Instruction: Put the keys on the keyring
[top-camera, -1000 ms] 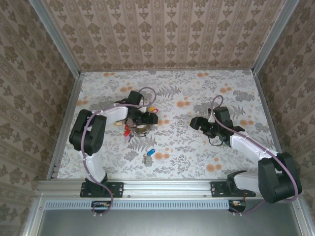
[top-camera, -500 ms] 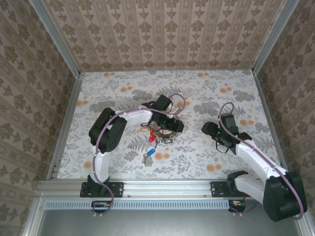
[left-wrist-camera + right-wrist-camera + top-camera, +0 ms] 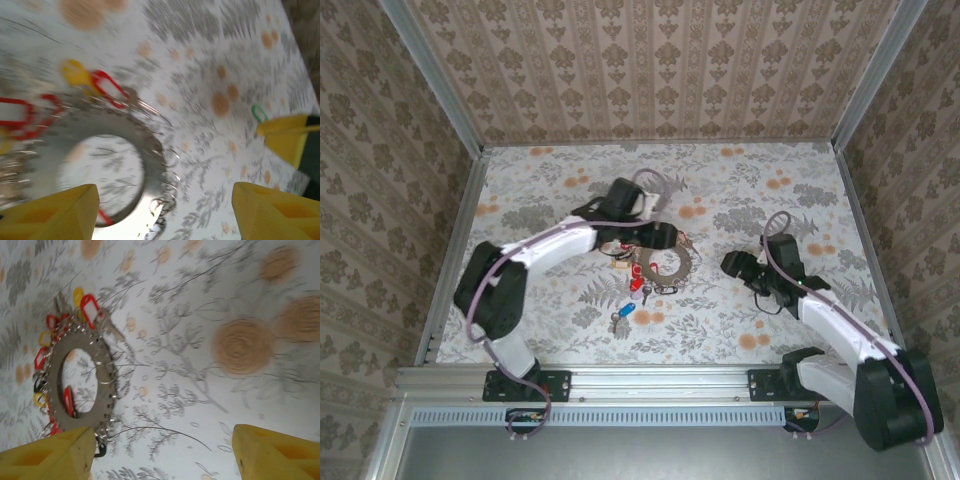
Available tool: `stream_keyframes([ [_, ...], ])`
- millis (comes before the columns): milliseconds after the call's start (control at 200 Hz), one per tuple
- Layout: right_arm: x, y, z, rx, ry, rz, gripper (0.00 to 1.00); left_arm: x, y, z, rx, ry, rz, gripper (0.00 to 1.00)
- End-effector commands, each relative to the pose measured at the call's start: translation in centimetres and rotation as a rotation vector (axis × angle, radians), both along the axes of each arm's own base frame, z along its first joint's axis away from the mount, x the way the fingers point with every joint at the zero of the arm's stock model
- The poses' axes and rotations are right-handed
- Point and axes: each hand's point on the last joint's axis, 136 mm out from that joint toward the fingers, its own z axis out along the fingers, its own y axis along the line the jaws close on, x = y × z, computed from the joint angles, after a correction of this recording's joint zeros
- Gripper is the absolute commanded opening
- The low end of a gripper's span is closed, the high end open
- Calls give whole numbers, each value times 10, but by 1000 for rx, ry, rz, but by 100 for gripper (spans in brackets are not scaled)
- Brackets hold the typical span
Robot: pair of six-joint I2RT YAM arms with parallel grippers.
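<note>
My left arm swung in from the left side of the floral-patterned surface (image 3: 770,200) towards the middle, bringing the keyring (image 3: 80,341) across with it, and is now lifting and drawing back to the left. It's a large silver-grey metal ring fringed with small red, yellow and black plastic heads, and it now lies flat near the centre, right under my left tool (image 3: 165,200)! That tool is spread wide. One yellow finger sits over the ring's edge in my wrist view and the other stands well clear, so I'm pinching nothing, and that first finger is above the metal, not touching it. On the other side, my right tool (image 3: 164,435) has eased back a touch towards its base and faces the ring. Its fingers are spread too, with nothing between them and bare surface below. And the small blue-headed silver key (image 3: 625,312)? It hasn't budged: it lies loose on the surface, nearer to me than the ring, close to it but apart. My read is that the ring is now parked between both arms where each can reach it, but that key is not yet threaded on. Lifting something so thin and flat looks like the fiddly part to come
</note>
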Motion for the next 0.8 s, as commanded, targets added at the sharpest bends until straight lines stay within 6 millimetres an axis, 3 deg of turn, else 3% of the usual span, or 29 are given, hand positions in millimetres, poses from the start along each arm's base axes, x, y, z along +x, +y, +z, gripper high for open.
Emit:
stream_keyframes([
  [0,18,36,18,114,-39,132,68,10,39,-27,45,71,145,67],
  [120,28,58,10,103,-3,203,61,8,55,-43,26,138,190,57],
  [260,39,78,-3,106,43,250,56,6,50,-50,9,175,171,49],
  [505,51,91,-20,131,94,275,52,6,51,-67,53,202,175,49],
  [795,58,93,-36,101,131,304,51,0,44,-81,68,234,120,34],
])
